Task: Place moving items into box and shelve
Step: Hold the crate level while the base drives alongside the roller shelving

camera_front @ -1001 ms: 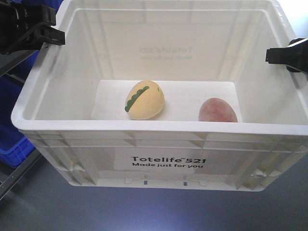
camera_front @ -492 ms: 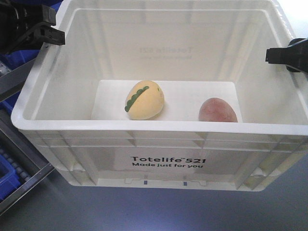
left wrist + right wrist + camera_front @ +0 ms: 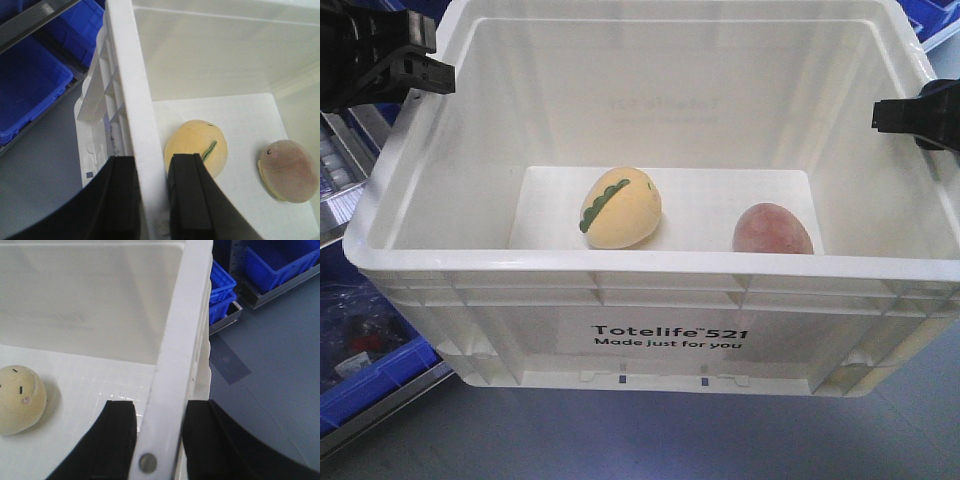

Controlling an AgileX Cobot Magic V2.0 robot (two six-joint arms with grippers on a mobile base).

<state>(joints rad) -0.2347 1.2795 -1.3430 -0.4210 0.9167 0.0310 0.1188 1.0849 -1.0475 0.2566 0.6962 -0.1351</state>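
- Inside the white box (image 3: 650, 265), both moving items are found on the bottom: the yellow egg (image 3: 620, 207) near the middle and the reddish-brown egg (image 3: 773, 230) to its right, apart from each other.
- The left claw (image 3: 152, 200) is closed on the left wall of the box, with one finger outside and one inside. The right claw (image 3: 160, 440) is closed in the same way on the right wall.
- The box appears to be held above the grey floor (image 3: 620, 440), so the packing is judged as finished and the shelving as the step in hand.
- A slip could happen, because the box is carried only by two thin pinches on smooth plastic walls. If one side is moved faster than the other, the box may tilt or twist out.
- The eggs lie loose, so they can roll with any sudden stop.
- The blue bins (image 3: 30, 85) and the shelf rail (image 3: 340, 190) are near on the left, so a corner of the box could be knocked there.
- Compared with half a second ago, the box, the eggs and both claws are seen at the same place in the front view. Only the surroundings are shifted: a blue bin is now at the lower left and more blue at the upper right.
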